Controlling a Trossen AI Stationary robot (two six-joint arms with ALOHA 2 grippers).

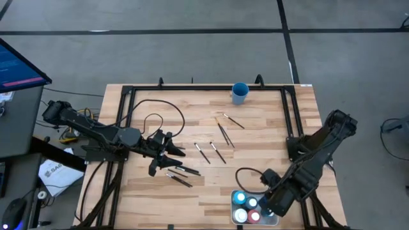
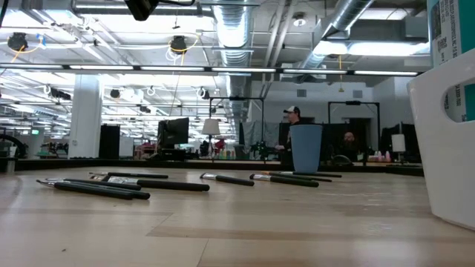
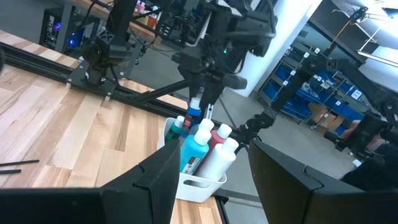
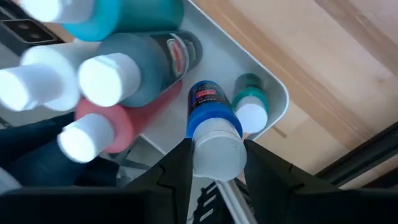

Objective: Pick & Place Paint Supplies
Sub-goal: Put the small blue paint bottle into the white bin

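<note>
Clamped between the right pincer's (image 4: 214,163) fingers by its white cap, a blue paint bottle (image 4: 211,112) hangs over the white tray (image 4: 273,93) at the worktop's (image 1: 268,128) near right corner, so placing is in hand; next it likely needs lowering into the free gap beside the green bottle (image 4: 250,102) and releasing. Whether the bottle's base touches the tray is hidden, and the left pincer (image 1: 167,155) hovers, fingers apart and empty, near the loose paintbrushes (image 1: 220,134).

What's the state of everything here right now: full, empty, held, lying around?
Right gripper: shut on blue paint bottle above the tray.
White tray: holds several upright paint bottles.
Paintbrushes: lying loose on the table.
Blue cup: upright.
Left gripper: open, holding nothing, over the table.
</note>
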